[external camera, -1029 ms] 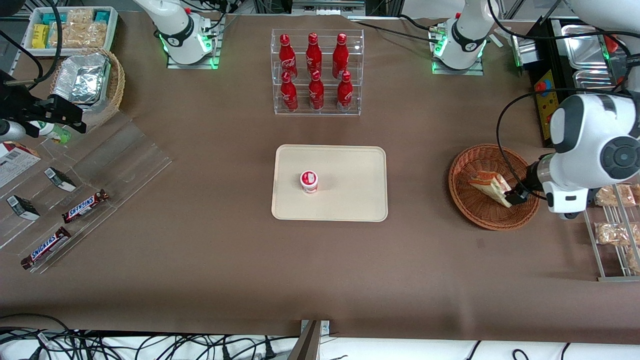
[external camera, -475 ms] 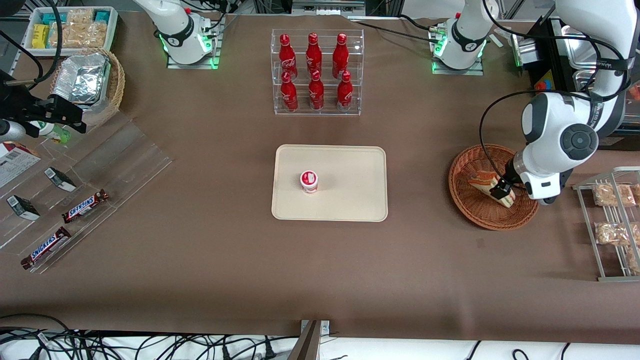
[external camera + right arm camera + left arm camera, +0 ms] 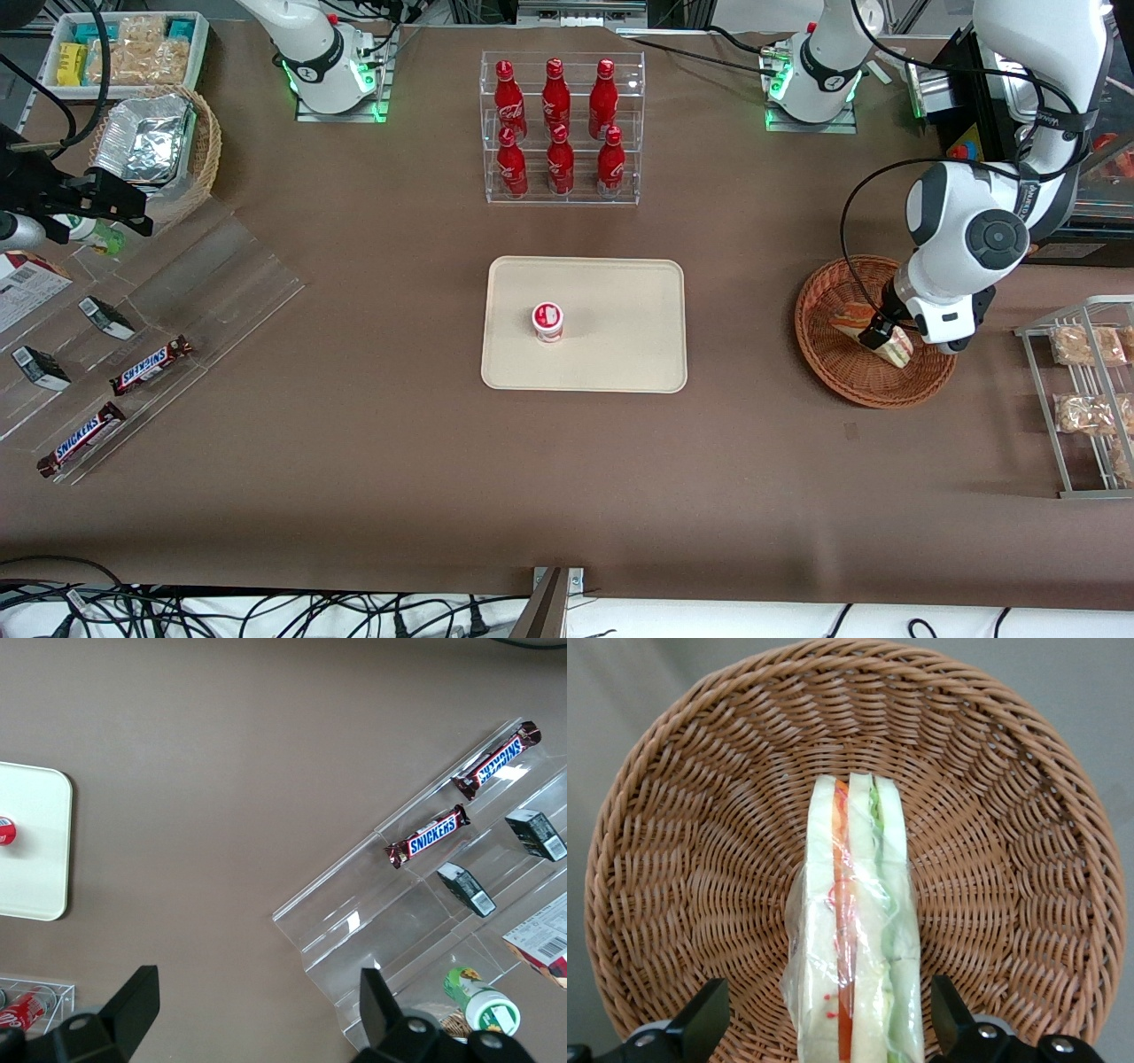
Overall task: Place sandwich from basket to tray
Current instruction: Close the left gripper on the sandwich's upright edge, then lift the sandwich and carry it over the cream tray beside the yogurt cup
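Note:
The sandwich (image 3: 852, 316) lies in the reddish-brown wicker basket (image 3: 842, 377) toward the working arm's end of the table. My left gripper (image 3: 879, 337) hangs low over the basket, covering part of the sandwich. In the left wrist view the wrapped sandwich (image 3: 855, 930) stands on edge on the basket's weave (image 3: 682, 859), showing red, orange and green layers. The gripper (image 3: 826, 994) is open, one black finger on each side of the sandwich, with a gap at both. The beige tray (image 3: 620, 292) lies mid-table and holds a small white cup with a red lid (image 3: 547, 321).
A clear rack of red bottles (image 3: 561, 128) stands farther from the front camera than the tray. A wire rack of snack packets (image 3: 1085, 390) sits beside the basket at the table's end. A clear stand with Snickers bars (image 3: 151, 363) and a tan basket (image 3: 208, 142) are toward the parked arm's end.
The left arm has swung in over the basket and lowered its gripper. Its gripper has shifted a little toward the tray along the sandwich. The sandwich has stayed in place.

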